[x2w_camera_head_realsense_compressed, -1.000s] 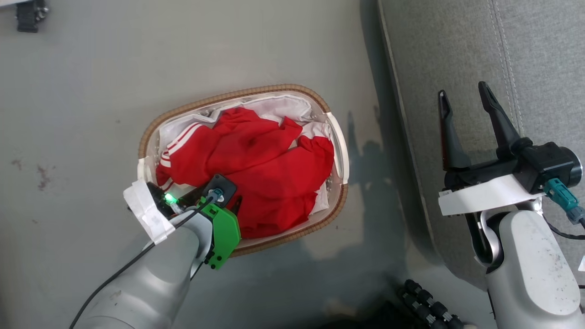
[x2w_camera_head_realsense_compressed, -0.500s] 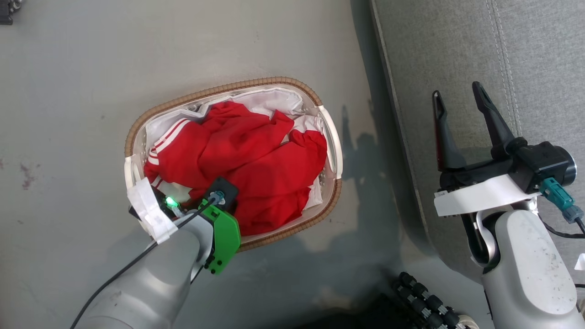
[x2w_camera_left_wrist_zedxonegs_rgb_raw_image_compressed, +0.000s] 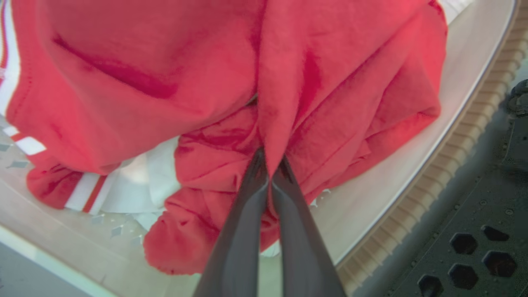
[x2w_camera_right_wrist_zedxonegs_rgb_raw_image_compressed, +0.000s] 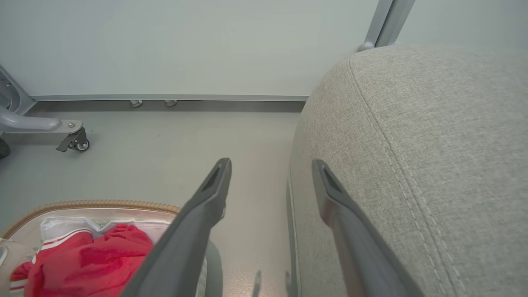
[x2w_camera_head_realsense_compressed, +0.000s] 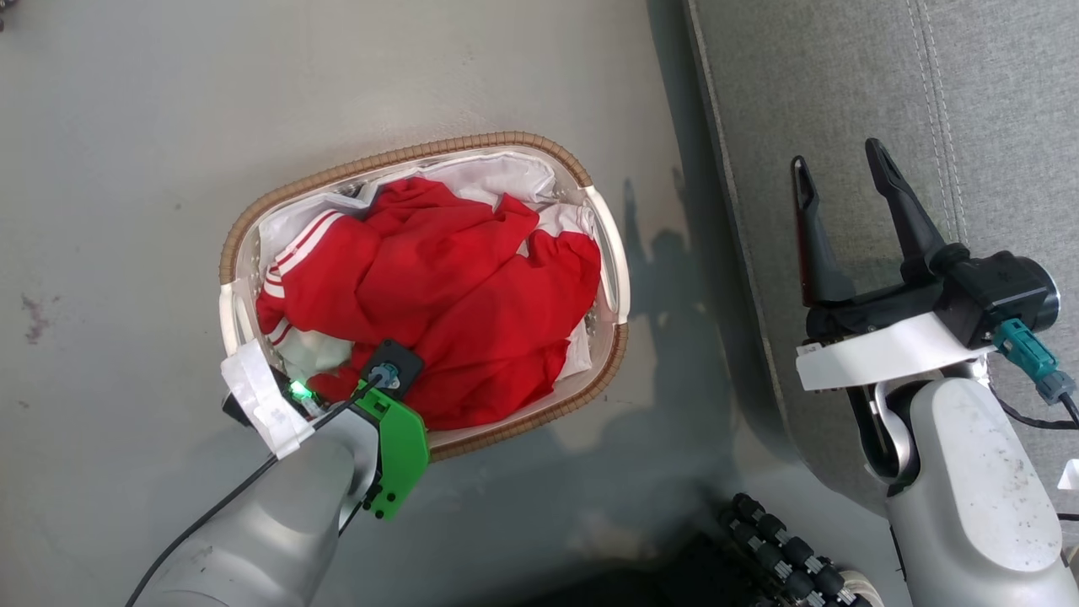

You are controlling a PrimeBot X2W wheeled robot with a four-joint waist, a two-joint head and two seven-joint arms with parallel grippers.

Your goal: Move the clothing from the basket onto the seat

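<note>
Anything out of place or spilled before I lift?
Nothing serious. Clothing lies all inside the upright basket, left gripper shut on a fold. Right gripper open over the seat. Only small dark stains mark the floor.

We see bright red soft fabric clothing [x2w_camera_head_realsense_compressed: 455, 295] with white stripe trim, in an oval cream plastic basket [x2w_camera_head_realsense_compressed: 614, 253] with brown woven-look rim and bare inner walls. Large woven-fabric sofa seat [x2w_camera_head_realsense_compressed: 843, 76] reads mottled grey with pale stitched seams; we log the smooth floor [x2w_camera_head_realsense_compressed: 126, 126] pale grey with small dark stains. We note a bright green plastic bracket [x2w_camera_head_realsense_compressed: 398, 455] and a teal cable plug [x2w_camera_head_realsense_compressed: 1020, 347].
</note>
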